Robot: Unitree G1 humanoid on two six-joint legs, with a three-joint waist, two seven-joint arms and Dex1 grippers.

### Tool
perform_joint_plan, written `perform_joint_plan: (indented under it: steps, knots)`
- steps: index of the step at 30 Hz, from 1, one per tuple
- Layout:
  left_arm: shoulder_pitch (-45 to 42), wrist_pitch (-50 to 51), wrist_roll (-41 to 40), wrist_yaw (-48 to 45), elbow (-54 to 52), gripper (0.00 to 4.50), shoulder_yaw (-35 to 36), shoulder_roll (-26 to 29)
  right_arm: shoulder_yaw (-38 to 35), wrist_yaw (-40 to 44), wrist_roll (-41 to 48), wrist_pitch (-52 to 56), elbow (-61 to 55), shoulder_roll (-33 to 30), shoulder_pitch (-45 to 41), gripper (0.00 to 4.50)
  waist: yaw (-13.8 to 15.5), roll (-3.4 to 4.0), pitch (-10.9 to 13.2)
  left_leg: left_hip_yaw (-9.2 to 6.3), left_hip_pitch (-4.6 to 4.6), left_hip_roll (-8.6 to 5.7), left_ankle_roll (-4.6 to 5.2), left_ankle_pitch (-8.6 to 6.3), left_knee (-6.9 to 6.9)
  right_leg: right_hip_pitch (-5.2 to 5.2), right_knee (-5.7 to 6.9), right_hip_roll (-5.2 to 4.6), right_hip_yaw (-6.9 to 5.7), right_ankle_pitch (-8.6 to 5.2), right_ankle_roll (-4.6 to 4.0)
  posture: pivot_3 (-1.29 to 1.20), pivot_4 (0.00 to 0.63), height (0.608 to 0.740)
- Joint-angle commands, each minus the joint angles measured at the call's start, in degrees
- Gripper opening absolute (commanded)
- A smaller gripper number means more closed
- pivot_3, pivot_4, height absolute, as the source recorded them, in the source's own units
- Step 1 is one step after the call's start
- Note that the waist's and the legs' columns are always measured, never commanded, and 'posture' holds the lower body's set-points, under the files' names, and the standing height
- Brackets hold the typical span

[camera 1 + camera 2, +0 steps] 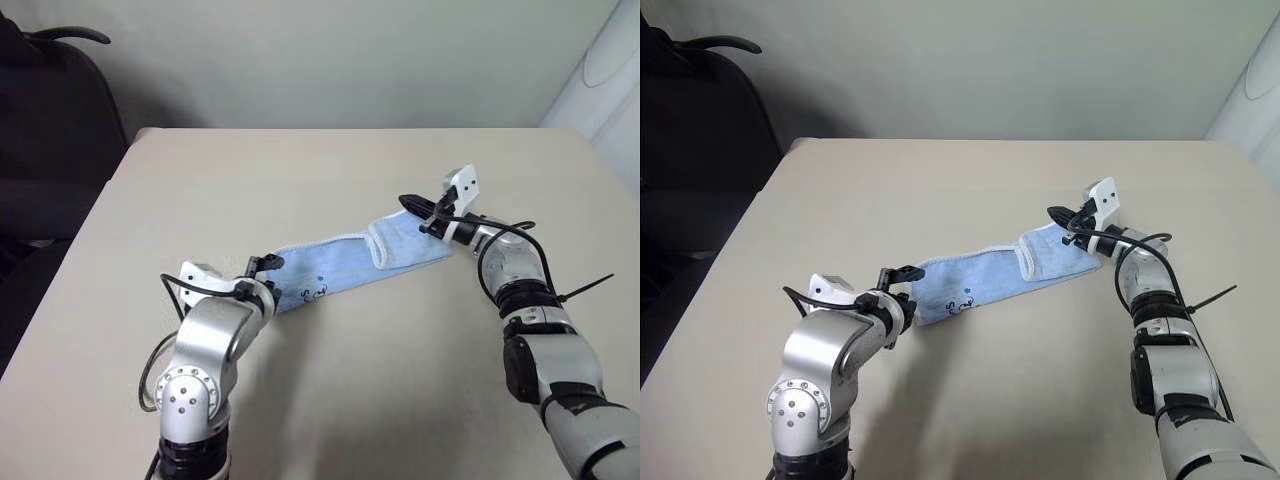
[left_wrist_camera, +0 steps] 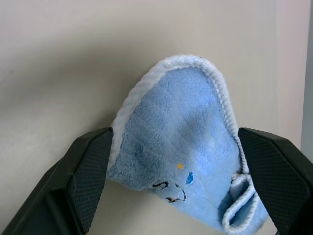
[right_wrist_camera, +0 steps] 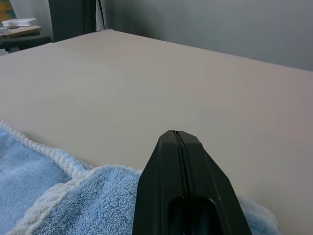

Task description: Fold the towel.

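Towel [image 1: 345,262] is seen in the left eye view as a long narrow band on the table [image 1: 300,170], its long axis running from the near left up to the far right, already doubled lengthwise. The left gripper [image 1: 262,268] is set at the band's near-left end, the right gripper [image 1: 425,212] at the far-right end. In the right eye view the same layout is shown, with a white-edged flap turned over near the right-hand end.

In the left wrist view the left fingers [image 2: 83,171] are spread wide on either side of the towel's rounded end, which lies between them and is not clamped; a small dark printed mark is seen on the cloth.

In the right wrist view the right fingers [image 3: 181,181] are pressed together just over the fluffy cloth; whether any of it is pinched cannot be told.

The lengthwise fold is judged done. For the next move, one end is probably to be carried over the other.
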Motion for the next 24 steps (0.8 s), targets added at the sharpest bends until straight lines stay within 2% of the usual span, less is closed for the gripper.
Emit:
perform_joint_plan:
  steps: [1,5,13,24]
  knots:
    - [-0.2,0.1,-0.2,-0.9,-0.4,4.49,-0.1,-0.8,-0.2,0.9,-0.2,-0.8,-0.9,-0.9,-1.2,0.00,0.0,0.00,0.0,0.00,0.00,0.00,0.00,0.00,0.00,0.00,0.00,0.00,0.00,0.00,0.00,0.00,0.150,0.740]
    - [-0.6,0.0,-3.4,2.1,1.0,4.49,-2.0,-3.7,-0.4,0.9,-0.3,-0.9,-1.8,-1.2,-0.2,0.00,0.0,-0.01,0.0,0.04,0.00,0.00,0.00,-0.01,0.01,0.00,0.00,0.00,0.00,0.00,0.00,0.00,0.150,0.740]
    - [-1.4,0.3,-3.3,3.2,4.5,4.49,-2.0,-6.7,-0.9,0.1,0.0,-0.3,-4.3,-2.5,1.9,0.00,0.2,-0.01,0.0,0.57,0.00,0.01,0.00,-0.01,0.02,0.02,0.01,0.00,-0.03,0.00,-0.01,0.00,0.150,0.740]
    - [-5.4,3.1,1.9,1.2,3.4,4.49,0.9,-0.5,-1.0,-0.6,0.1,0.2,-5.8,-3.1,3.2,0.00,0.2,-0.01,0.0,0.92,0.05,0.11,0.08,-0.06,0.04,-0.02,0.05,0.02,-0.01,0.00,-0.01,0.00,0.150,0.740]
